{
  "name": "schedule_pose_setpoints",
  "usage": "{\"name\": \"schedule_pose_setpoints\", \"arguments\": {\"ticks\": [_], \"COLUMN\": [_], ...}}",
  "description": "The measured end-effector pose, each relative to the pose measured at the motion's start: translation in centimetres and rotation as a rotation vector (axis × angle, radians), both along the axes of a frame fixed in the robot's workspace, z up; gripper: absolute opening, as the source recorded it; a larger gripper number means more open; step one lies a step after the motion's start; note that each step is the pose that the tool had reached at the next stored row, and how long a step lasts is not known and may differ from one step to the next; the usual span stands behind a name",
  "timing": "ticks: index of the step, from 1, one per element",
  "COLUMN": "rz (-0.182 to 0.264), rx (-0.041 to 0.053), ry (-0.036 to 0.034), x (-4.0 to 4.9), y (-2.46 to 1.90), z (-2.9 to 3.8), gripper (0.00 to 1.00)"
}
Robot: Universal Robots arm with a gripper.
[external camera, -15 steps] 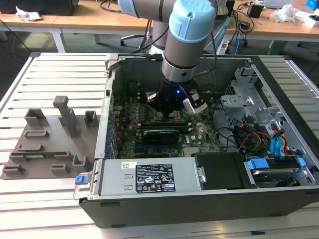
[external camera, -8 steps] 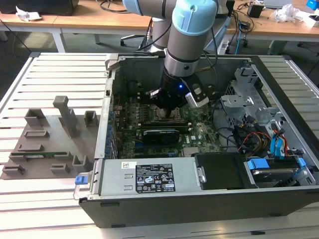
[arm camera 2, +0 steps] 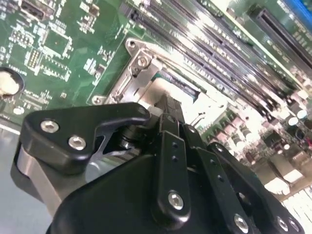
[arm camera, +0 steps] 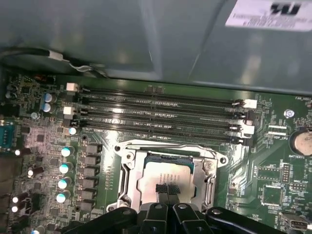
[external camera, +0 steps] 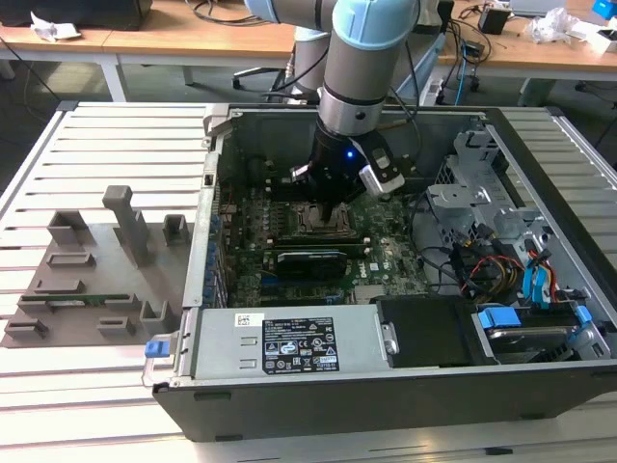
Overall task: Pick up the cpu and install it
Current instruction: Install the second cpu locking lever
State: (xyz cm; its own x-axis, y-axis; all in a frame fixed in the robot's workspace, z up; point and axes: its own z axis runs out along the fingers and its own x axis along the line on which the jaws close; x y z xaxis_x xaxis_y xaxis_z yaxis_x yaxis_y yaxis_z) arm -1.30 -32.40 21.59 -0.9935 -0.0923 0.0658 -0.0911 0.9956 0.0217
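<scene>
Our hand sits low over the socket mid-board, fingertips pinched together just above the cpu lying inside its frame. We judge seating underway; memory slots lie at twelve o'clock.

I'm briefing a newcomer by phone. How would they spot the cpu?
Find the open black computer case, then the green motherboard inside it. In its metal-framed socket, beside the long dark memory slots, lies the cpu: a small flat silvery square, under the black claw.
</scene>
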Motion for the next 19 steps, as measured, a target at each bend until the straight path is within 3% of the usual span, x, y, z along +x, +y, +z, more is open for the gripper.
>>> {"name": "schedule_pose_setpoints", "arguments": {"ticks": [6, 8, 10, 13, 16, 19], "rz": [0.0, 0.0, 0.0, 0.0, 0.0, 0.0], "rx": [-0.0001, -0.0003, -0.0004, -0.001, -0.0011, -0.0011], "ry": [-0.0001, -0.0001, -0.0002, -0.0001, -0.0001, -0.0001], "x": [0.0, 0.0, 0.0, 0.0, 0.0, 0.0], "y": [0.03, 0.03, 0.03, 0.03, 0.03, 0.03], "z": [1.99, 3.47, 4.25, 6.24, 7.79, 8.56], "gripper": [0.11, 0.11, 0.11, 0.11, 0.11, 0.11]}}
